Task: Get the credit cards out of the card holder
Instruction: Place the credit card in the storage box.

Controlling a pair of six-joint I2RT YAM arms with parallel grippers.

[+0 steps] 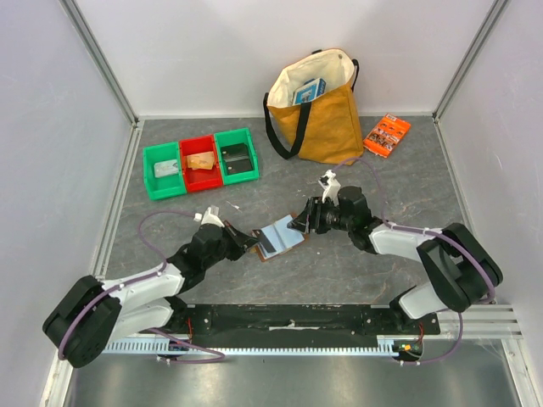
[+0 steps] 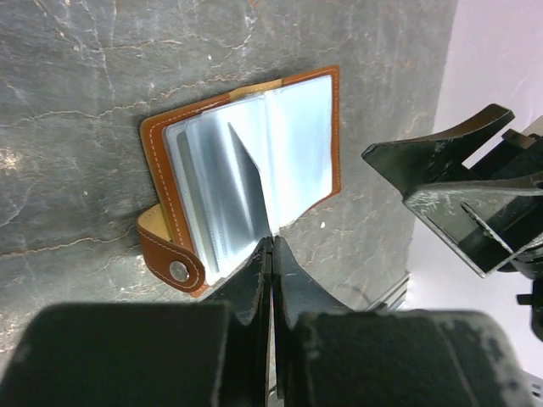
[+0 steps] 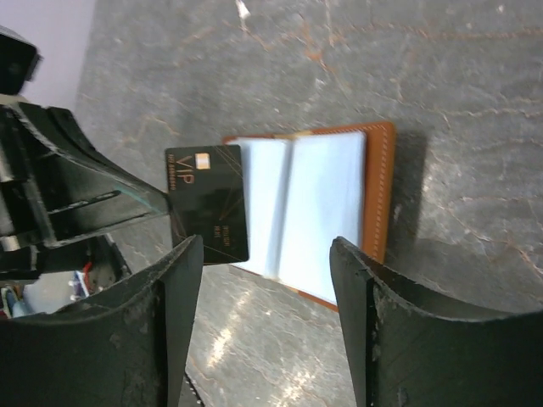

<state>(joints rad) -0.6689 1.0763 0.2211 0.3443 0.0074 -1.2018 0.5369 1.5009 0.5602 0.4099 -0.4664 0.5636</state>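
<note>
Between the two arms: one brown card holder (image 1: 278, 237) lies open, pale pockets up, its open span running lower-left to upper-right in top view. One black VIP card (image 3: 208, 203) is pinched by the left gripper (image 2: 271, 246), fingers pressed together on it, long axis across those fingers over the pockets. The right gripper (image 3: 267, 280) is spread wide above the holder, gripping nothing.

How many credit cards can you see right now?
1: a black rectangular plastic VIP card, pinched by the left gripper at the edge of the open brown leather card holder. More may be hidden in its pale sleeves.
</note>
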